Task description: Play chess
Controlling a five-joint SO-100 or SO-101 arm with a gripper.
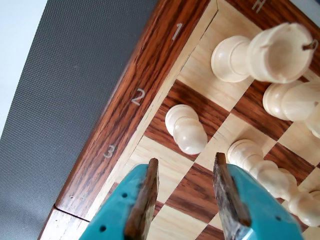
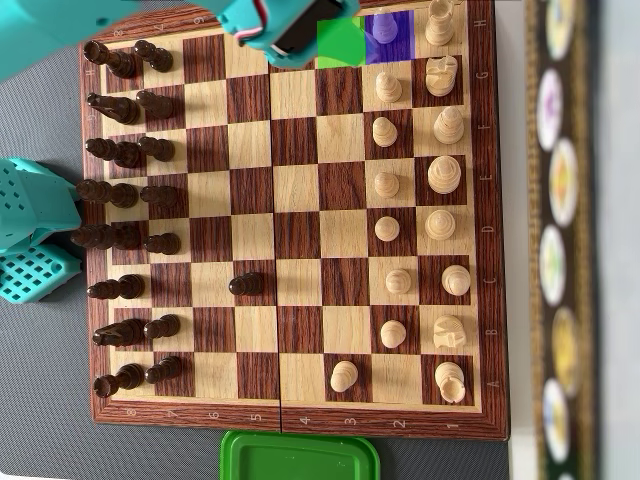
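In the wrist view my gripper (image 1: 186,159) is open, its two brown-padded teal fingers (image 1: 145,197) hanging over bare squares by the board's rim near the number 3. Nothing is between them. Just ahead stands a pale pawn (image 1: 186,128) on a dark square by the 2. A pale rook (image 1: 277,52) stands beyond it in the corner. In the overhead view the gripper (image 2: 295,40) is at the top edge of the chessboard (image 2: 290,415), beside a green square (image 2: 338,42) and a purple square (image 2: 388,35). Dark pieces (image 2: 125,195) line the left, pale pieces (image 2: 440,225) the right.
One dark pawn (image 2: 246,284) and one pale pawn (image 2: 344,376) stand advanced from their rows. A green tray (image 2: 300,455) lies below the board. The teal arm base (image 2: 30,235) sits at the left. A patterned strip (image 2: 560,240) runs along the right. Grey mat (image 1: 60,100) borders the board.
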